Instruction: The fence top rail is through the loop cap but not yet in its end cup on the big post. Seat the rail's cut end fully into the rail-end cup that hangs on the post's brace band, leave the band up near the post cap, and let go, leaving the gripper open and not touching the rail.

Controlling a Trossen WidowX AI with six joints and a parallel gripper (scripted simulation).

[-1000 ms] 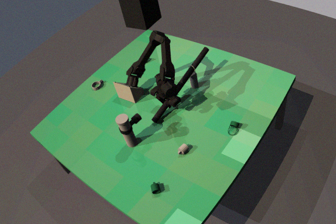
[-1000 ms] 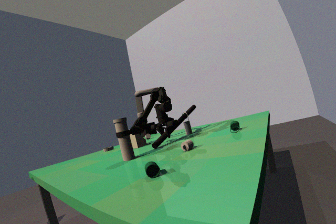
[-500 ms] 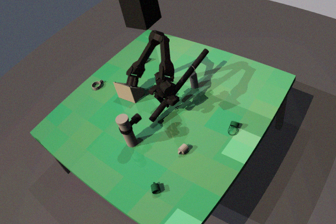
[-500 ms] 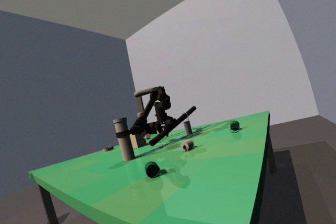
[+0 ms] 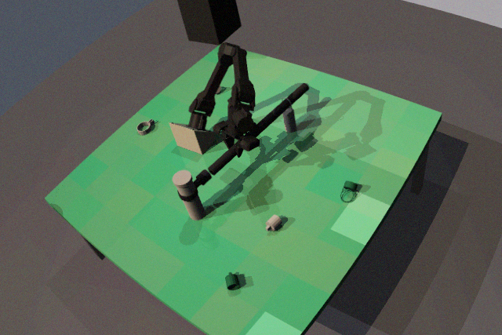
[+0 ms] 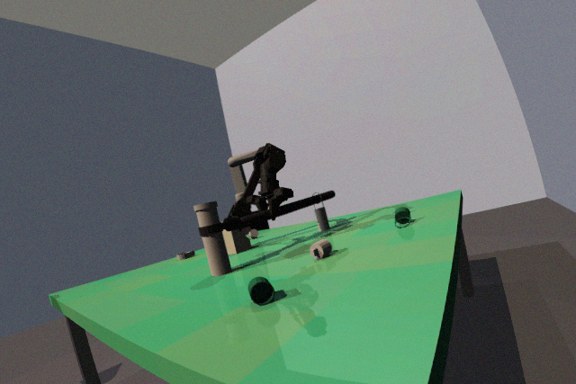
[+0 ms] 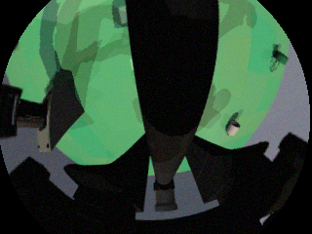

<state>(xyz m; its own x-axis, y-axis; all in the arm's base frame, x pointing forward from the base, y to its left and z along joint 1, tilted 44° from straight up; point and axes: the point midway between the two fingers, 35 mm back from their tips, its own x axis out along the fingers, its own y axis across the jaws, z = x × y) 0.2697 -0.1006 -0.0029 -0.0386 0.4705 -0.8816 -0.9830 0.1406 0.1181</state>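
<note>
So the long dark rail [image 5: 223,160] [image 6: 297,205] [image 7: 173,73] is pinched in the fingers [image 5: 249,143] [image 6: 282,193], gripped partway along, one finger either side of it in the wrist shot. Its far stretch goes through the wire loop cap on the small grey post [image 5: 289,120] [image 6: 321,219], with a bit poking out past it. The other end is pretty much lined up with the dark rail-end cup [image 5: 201,177], right at its mouth, and from the top there's a thin gap, so I'd call it not seated. That cup hangs off the brace band [image 5: 187,196] [image 6: 210,229], which wraps the big pale post [image 5: 193,205] [image 6: 216,252] a little below its cap [image 5: 182,177] [image 6: 205,207]. Other bits lying around on the green surface [image 5: 141,242] [image 6: 185,319] [image 7: 107,122]: a dark green cup [image 5: 232,281] [image 6: 261,290], a green loop cap [image 5: 351,185] [image 6: 402,215] [image 7: 280,56] with wire on it, a stubby pinkish fitting [image 5: 274,222] [image 6: 320,248] [image 7: 233,128], and a pale ring clamp [image 5: 143,125] [image 6: 184,254]. Oh, and a tan panel [image 5: 186,137] [image 6: 237,241] [image 7: 45,127] stands near the arm.
</note>
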